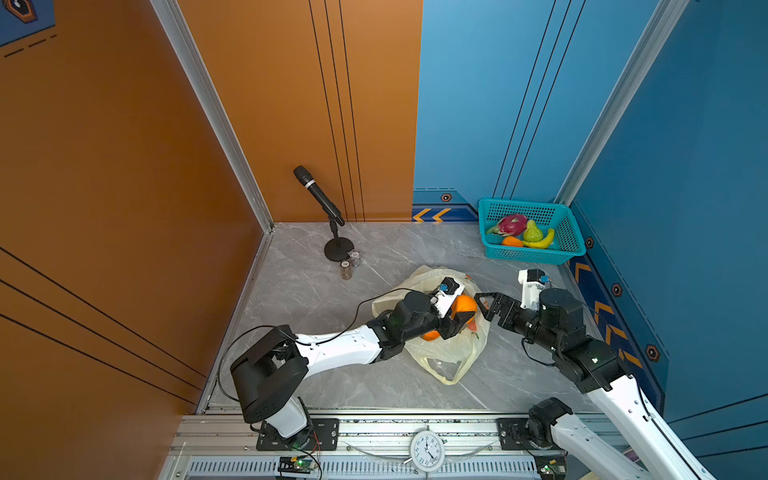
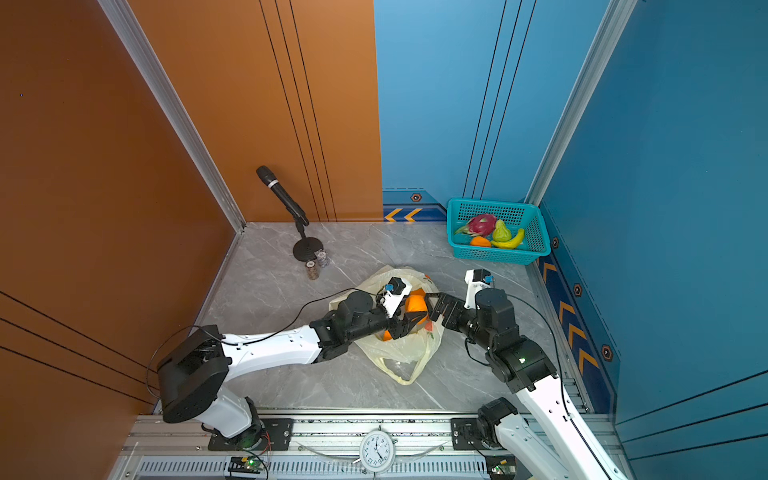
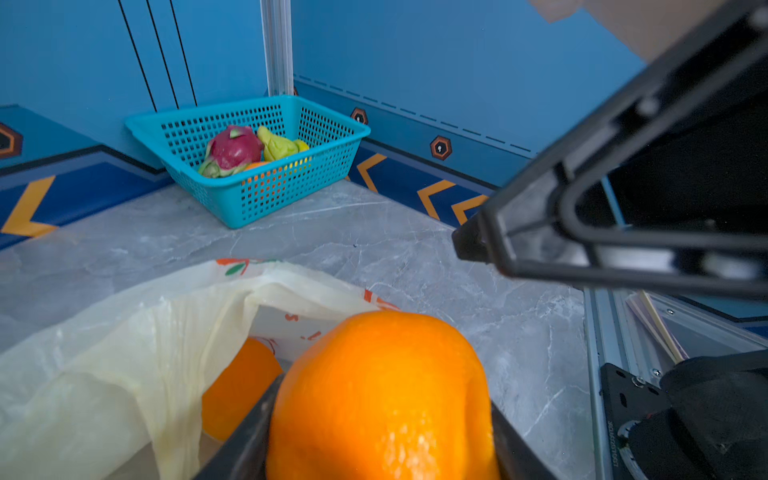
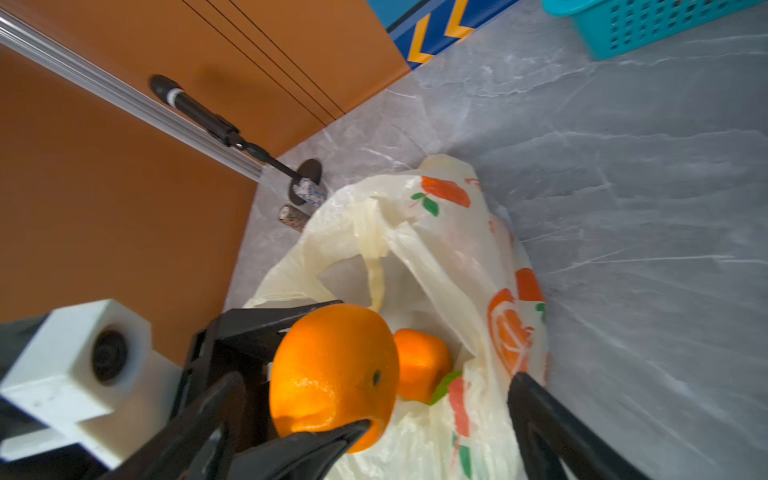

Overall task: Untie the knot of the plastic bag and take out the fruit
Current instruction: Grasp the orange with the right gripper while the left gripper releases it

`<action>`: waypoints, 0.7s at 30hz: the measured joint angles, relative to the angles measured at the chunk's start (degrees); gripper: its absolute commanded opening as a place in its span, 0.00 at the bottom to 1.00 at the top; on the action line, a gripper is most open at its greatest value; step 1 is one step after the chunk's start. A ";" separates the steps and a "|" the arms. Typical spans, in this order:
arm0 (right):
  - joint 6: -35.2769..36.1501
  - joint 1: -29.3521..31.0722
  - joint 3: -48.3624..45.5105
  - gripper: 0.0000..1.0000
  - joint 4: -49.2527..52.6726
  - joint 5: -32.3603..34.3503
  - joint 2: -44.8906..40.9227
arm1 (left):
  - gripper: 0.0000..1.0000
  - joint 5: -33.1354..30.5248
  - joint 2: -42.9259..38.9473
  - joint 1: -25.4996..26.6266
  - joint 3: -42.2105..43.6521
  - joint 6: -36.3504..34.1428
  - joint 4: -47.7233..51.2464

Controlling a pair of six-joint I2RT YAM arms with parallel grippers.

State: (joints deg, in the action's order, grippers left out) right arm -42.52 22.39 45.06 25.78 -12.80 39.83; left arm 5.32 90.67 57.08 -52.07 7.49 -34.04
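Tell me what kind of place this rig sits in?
Likely a purpose-built robot recording booth, not a lived-in room: an orange panel wall and a blue panel wall in an aluminium frame, the left arm and right arm bolted to a front rail, plus a clock and stand microphone.

The left arm [image 1: 336, 347] and the right arm [image 1: 619, 395] are both wearing glossy white shells dotted with small dark screw holes, joined by chunky black motor housings. A thin black cable [image 1: 365, 302] is trailing along the left one, and a green light [image 1: 595, 360] is glowing on the right. White camera blocks [image 4: 54, 374] are capping the wrists. The fingers [image 3: 473, 243] are showing as black open-frame triangles.
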 measured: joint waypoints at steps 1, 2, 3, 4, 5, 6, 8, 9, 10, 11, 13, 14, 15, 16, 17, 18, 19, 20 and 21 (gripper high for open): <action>-0.72 -0.26 -0.26 1.00 -1.42 -1.55 -0.33 | 0.54 0.26 -0.24 0.00 0.02 -0.55 -0.81; -1.73 -0.55 -0.66 1.00 -3.23 -3.54 -0.55 | 0.54 0.52 -0.48 0.00 0.02 -1.09 -1.70; -2.56 -0.72 -0.98 1.00 -4.66 -5.18 -0.63 | 0.54 0.87 -0.70 0.00 0.02 -1.79 -2.67; -3.06 -0.85 -1.22 1.00 -5.77 -6.62 -0.63 | 0.54 1.09 -0.92 0.00 0.02 -2.34 -3.23; -3.89 -0.98 -1.49 1.00 -7.13 -8.22 -0.63 | 0.54 1.38 -1.18 0.02 0.02 -3.08 -3.82; -4.42 -0.98 -1.64 1.00 -8.13 -9.66 -0.46 | 0.55 1.64 -1.46 0.07 0.02 -3.82 -4.42; -5.05 -1.03 -1.79 1.00 -9.44 -11.82 0.04 | 0.56 1.99 -1.95 0.28 0.02 -5.25 -5.20; -5.40 -1.03 -1.86 1.00 -10.01 -12.90 0.33 | 0.56 2.29 -2.23 0.48 0.00 -5.99 -5.46; -5.51 -1.03 -1.88 1.00 -10.40 -13.70 0.52 | 0.56 2.49 -2.54 0.72 0.00 -6.62 -5.57; -5.62 -1.03 -1.90 1.00 -10.67 -14.51 0.76 | 0.56 2.78 -2.84 0.94 -0.02 -7.21 -5.66; -5.86 -1.03 -1.92 0.95 -11.26 -15.80 1.11 | 0.57 3.26 -3.43 1.36 -0.02 -8.39 -5.68; -6.10 -1.03 -1.92 0.92 -11.45 -16.37 1.27 | 0.57 3.61 -3.74 1.53 -0.07 -9.14 -5.66; -6.10 -1.03 -1.92 0.90 -11.56 -16.87 1.36 | 0.57 3.91 -3.98 1.68 -0.13 -9.79 -5.66; -6.32 -1.03 -1.95 0.88 -11.72 -17.35 1.44 | 0.57 4.02 -4.26 1.90 -0.24 -10.73 -5.66; -6.43 -1.01 -1.95 0.85 -11.80 -17.73 1.53 | 0.57 4.15 -4.46 2.08 -0.33 -11.45 -5.64; -6.45 -0.96 -1.95 0.84 -11.91 -18.12 1.57 | 0.57 4.15 -4.55 2.21 -0.44 -12.22 -5.62; -6.45 -0.96 -1.97 0.83 -11.96 -18.53 1.64 | 0.57 4.15 -4.66 2.38 -0.57 -12.98 -5.57; -6.45 -0.96 -1.97 0.83 -11.98 -18.82 1.66 | 0.57 4.13 -4.72 2.51 -0.66 -13.75 -5.49; -6.45 -0.96 -1.99 0.82 -11.98 -19.10 1.70 | 0.57 4.13 -4.76 2.60 -0.72 -14.25 -5.33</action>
State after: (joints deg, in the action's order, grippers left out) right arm -48.97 21.43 43.07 13.80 -31.90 41.54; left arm 9.45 85.91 59.68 -52.80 -6.76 -39.38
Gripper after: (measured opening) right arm 0.836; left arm 0.593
